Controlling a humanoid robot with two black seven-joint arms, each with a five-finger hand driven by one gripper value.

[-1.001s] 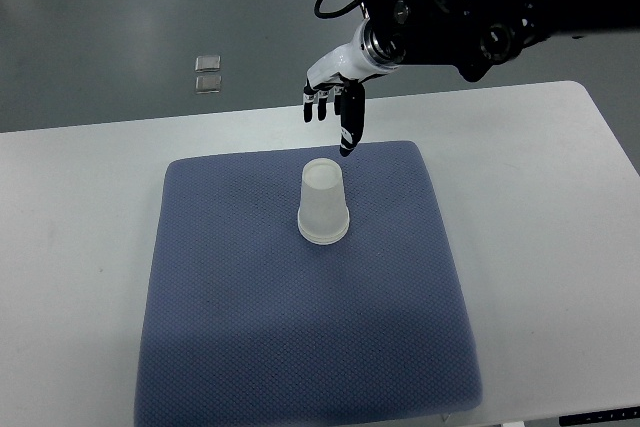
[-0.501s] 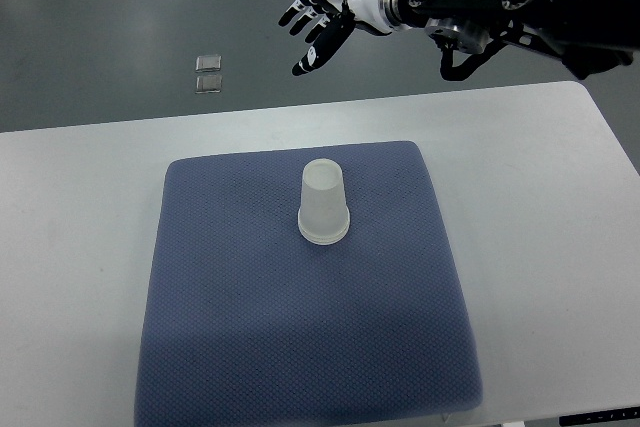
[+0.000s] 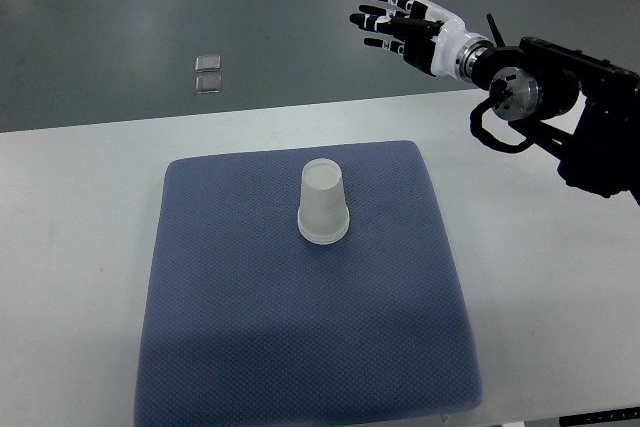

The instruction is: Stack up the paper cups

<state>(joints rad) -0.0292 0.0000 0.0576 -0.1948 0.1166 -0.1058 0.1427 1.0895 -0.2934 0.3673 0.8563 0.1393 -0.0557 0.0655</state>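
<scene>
Floor [image 3: 120, 7], grey and bare, fills the far side of my view, and on it at the left lie two small clear squares [image 3: 208, 73], one just behind the other. Nearer to me runs the white table [image 3: 70, 247], and on it lies a blue-grey textured mat [image 3: 230, 347] that covers most of the middle. On the mat's far half stands the translucent white paper cup [image 3: 323, 204], upside down with its wide rim on the cloth and its narrow base up. I cannot tell whether it is one cup or several nested together. Nothing touches it.

Up and to the right of the cup, beyond the table's far edge and over the floor, is my right hand [image 3: 412, 25]. It is white across the back with black fingers [image 3: 380, 19], and those are stretched out and spread, pointing left, with nothing in them. It hangs well apart from the cup. Behind the hand my black wrist and forearm [image 3: 540, 97] run down to the right edge of the view, above the table's far right corner.
</scene>
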